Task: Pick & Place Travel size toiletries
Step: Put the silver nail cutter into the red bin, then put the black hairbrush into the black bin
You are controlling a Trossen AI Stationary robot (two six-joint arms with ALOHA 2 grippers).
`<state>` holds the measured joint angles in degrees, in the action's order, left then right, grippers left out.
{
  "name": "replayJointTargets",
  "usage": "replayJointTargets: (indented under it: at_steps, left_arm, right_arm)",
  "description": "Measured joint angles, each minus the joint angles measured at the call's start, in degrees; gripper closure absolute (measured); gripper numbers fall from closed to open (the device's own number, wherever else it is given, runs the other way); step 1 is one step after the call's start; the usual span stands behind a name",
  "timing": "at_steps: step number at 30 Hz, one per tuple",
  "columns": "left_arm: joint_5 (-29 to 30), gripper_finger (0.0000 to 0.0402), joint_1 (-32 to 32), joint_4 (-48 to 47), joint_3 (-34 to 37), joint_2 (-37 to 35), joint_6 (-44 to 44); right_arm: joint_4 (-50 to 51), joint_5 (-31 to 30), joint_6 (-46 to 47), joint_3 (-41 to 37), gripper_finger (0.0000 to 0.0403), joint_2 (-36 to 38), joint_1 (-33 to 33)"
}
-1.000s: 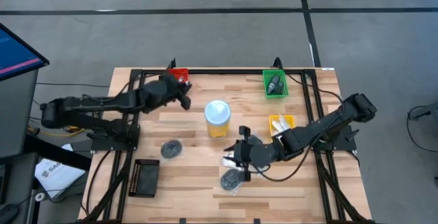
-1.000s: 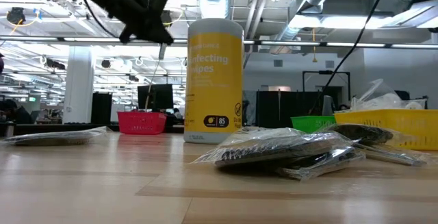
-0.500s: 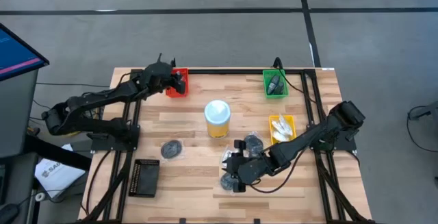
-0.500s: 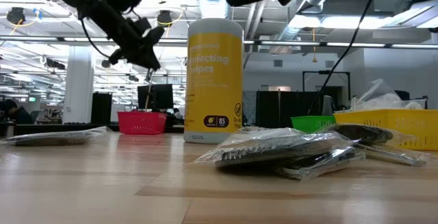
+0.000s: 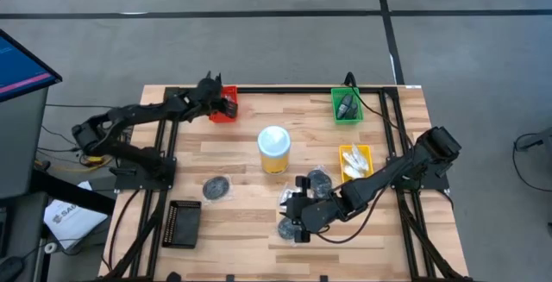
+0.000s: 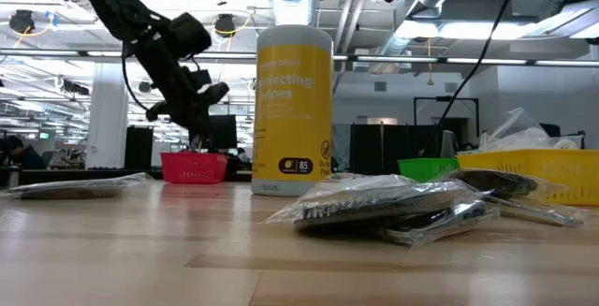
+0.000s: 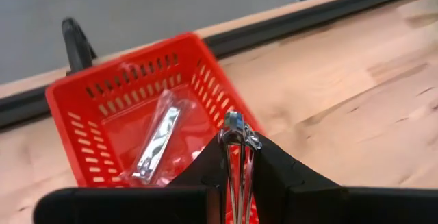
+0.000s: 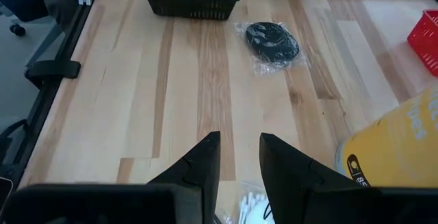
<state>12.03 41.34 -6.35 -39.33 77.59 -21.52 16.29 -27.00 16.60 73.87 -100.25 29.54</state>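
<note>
My left tool (image 7: 237, 157) hangs over the near wall of the small red slotted plastic tray (image 7: 89, 107) at the far left corner of the pale wooden slatted surface (image 5: 250, 153), its two fingers pinched on a thin silvery metal clipper (image 7: 237, 129) that stands up edgewise between them; I hold it by its broad faces so it will slip free cleanly when I part the fingers, and I keep it above the tray so it falls inside the walls rather than onto the wood. A second silvery nail clipper in a clear wrapper (image 7: 156, 144) already lies flat on the tray floor, which tells me this is the bin for the metal bits. My right tool (image 8: 238, 161) hovers well above the front middle of the surface with its fingers a little apart and, as far as I can see, nothing between them; it points down at a dark round bundle in a clear bag (image 5: 291, 227) and a white sachet (image 8: 252, 203) below its tips, so I judge it is lined up for the next pick. Another dark bagged bundle (image 5: 216, 186) lies loose to the left, near the black ribbed tray (image 5: 182, 223), and one more (image 5: 319, 179) rests just beside the yellow tray (image 5: 366, 153) holding white sachets. The green tray (image 5: 335, 109) at the far right holds small dark items. The tall yellow wipes tub with a white lid (image 5: 273, 149) stands upright mid-surface, something both arms must work around.
</note>
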Motion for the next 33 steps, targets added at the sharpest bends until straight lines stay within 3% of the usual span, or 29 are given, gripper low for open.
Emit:
replayJointTargets:
  at_steps: [18,33]
  left_arm:
    - [0.23,0.0343,1.51,1.45,0.0,3.93,0.11]
    - [2.75,0.0252,1.48,2.28,0.0,3.93,0.2]
  right_arm:
    - [-0.02,0.0,-0.02,0.0,0.031,0.0,-0.05]
    - [1.49,0.0,-0.02,0.0,0.031,0.0,-0.09]
